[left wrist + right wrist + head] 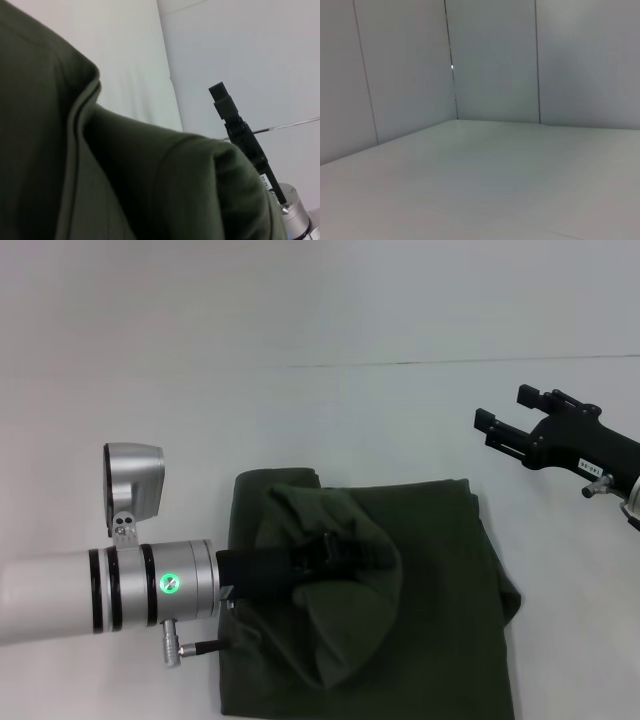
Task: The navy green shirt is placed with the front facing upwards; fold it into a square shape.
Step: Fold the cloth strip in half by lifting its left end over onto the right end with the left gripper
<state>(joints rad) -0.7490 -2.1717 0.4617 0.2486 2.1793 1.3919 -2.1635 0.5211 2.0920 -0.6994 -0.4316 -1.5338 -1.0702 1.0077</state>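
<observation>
The navy green shirt lies partly folded on the white table, with no print or collar showing. My left gripper reaches in from the left over the shirt's middle. A fold of the cloth is lifted into a hump and draped over the gripper's tip, and the gripper looks shut on it. In the left wrist view the shirt fills most of the picture. My right gripper hovers open above bare table, to the right of and beyond the shirt, holding nothing. It also shows in the left wrist view as the right gripper.
Bare white table stretches beyond and to both sides of the shirt. A thin seam line crosses the far table. Grey wall panels stand behind the table.
</observation>
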